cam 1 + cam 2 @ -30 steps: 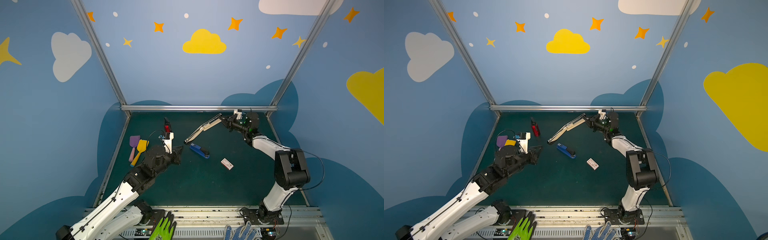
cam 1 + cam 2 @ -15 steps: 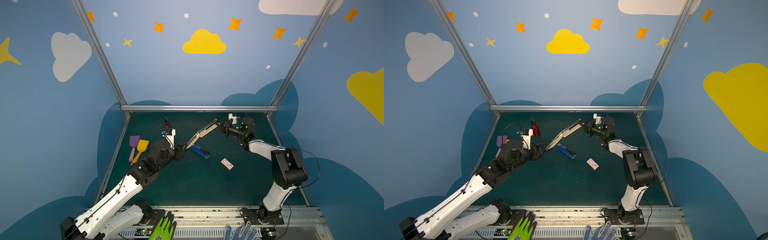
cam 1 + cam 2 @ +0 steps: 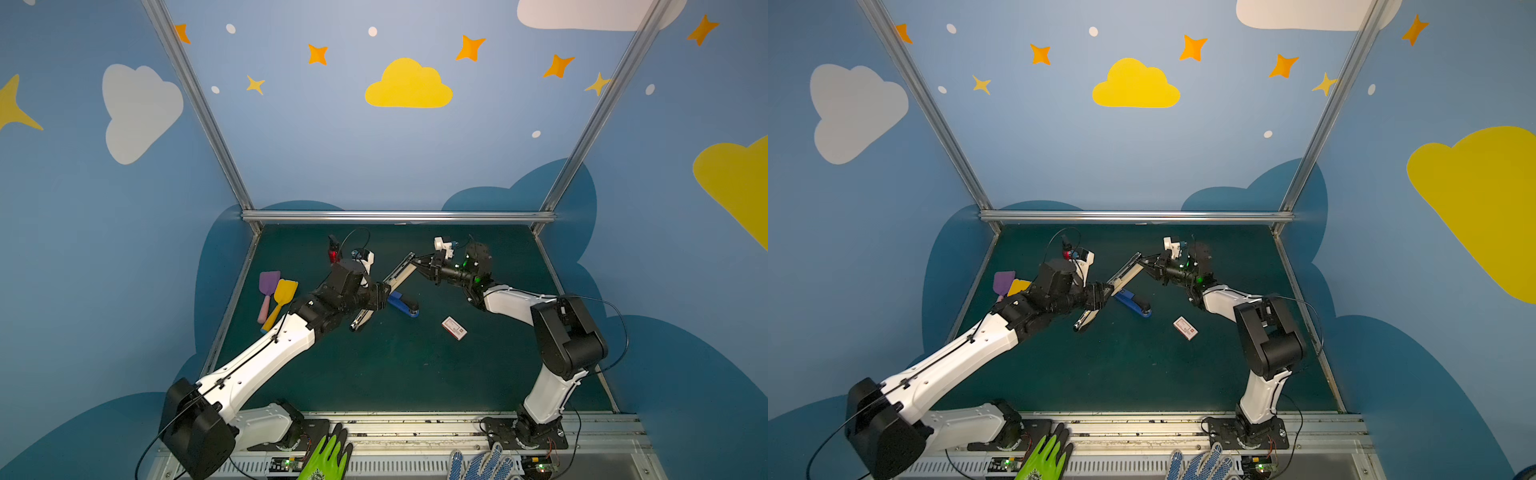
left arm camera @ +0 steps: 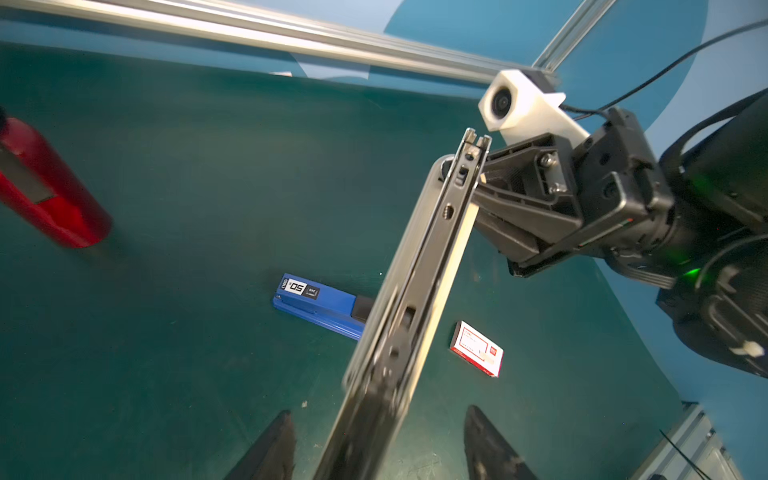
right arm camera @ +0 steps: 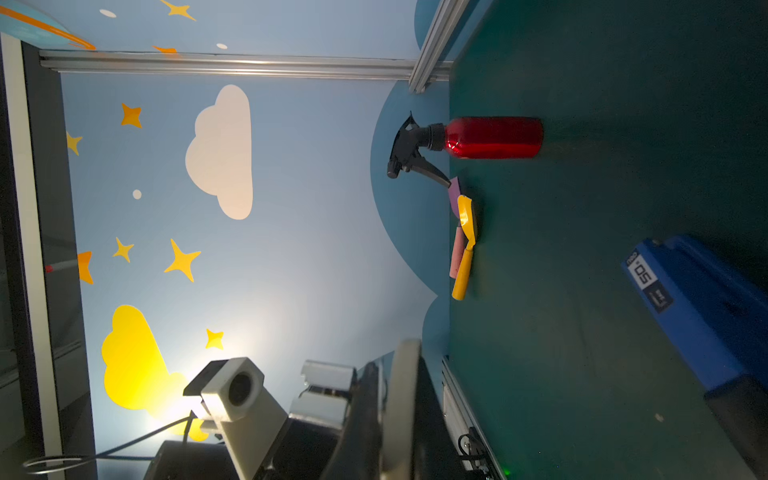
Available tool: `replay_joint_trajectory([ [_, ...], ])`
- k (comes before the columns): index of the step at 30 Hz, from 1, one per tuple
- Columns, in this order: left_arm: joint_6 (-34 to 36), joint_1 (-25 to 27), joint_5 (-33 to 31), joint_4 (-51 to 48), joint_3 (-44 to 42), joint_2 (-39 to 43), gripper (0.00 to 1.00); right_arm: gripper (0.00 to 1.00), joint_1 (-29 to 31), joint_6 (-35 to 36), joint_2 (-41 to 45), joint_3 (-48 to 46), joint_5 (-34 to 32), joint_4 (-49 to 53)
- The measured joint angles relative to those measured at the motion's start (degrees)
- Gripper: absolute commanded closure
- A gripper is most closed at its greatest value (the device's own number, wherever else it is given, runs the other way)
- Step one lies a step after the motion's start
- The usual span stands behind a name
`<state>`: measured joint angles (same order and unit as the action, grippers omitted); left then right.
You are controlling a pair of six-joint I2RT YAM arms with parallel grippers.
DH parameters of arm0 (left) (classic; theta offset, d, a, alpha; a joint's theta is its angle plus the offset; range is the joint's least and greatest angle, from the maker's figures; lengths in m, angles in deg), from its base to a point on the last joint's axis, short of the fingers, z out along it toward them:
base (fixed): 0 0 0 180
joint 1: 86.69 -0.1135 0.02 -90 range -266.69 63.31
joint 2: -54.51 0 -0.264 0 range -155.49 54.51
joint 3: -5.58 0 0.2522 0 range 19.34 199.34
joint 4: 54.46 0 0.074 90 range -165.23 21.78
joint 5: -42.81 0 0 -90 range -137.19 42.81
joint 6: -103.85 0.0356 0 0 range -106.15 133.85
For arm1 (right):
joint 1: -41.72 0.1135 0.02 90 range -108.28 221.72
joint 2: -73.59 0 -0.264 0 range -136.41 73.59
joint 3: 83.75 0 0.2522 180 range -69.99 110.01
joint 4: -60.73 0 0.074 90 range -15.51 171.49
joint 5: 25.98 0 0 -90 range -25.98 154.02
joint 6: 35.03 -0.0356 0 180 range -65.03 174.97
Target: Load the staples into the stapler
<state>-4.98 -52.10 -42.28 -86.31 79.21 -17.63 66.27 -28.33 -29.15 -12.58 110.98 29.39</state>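
So the left gripper (image 4: 378,411) has its jaws wide apart, with a metal rail (image 4: 419,270) running between them, not pinched. The right gripper (image 3: 417,262) is clamped tight on the rail's far end. The staples box (image 3: 454,328) just lies on the mat (image 3: 374,374), well apart from both grippers. It's right of the blue stapler (image 3: 403,304), and the tilted rail crosses in front of that. The spray bottle (image 5: 494,137) and spatulas (image 5: 465,249) are off left. The right wrist view misses the box; the left wrist view gets it.

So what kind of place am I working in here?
Likely a robot test booth, not an office: blue walls painted with clouds and stars, an aluminium frame, and a left arm and right arm bolted to a rail before a green mat.
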Motion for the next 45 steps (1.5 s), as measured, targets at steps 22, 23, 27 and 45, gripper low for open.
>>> replay_joint_trajectory([
  [22, 3.63, -0.81, 10.95, -2.34, 5.18, -9.25, 0.93, 1.00, 1.42, -0.70, -3.15, -0.50, 1.90, -2.54],
  [23, 3.80, -0.83, 11.06, -2.43, 5.22, -9.46, 0.96, 1.00, 1.42, -0.63, -3.28, -0.50, 1.88, -2.54],
  [27, 4.24, -0.85, 10.99, -3.17, 5.70, -9.94, 0.96, 0.97, 1.42, -0.39, -3.63, -0.50, 1.90, -2.47],
  [45, 1.36, -2.60, -1.42, -8.83, -1.68, -9.84, 0.96, 0.70, -0.22, 9.14, -3.39, 0.48, 3.21, 12.07],
])
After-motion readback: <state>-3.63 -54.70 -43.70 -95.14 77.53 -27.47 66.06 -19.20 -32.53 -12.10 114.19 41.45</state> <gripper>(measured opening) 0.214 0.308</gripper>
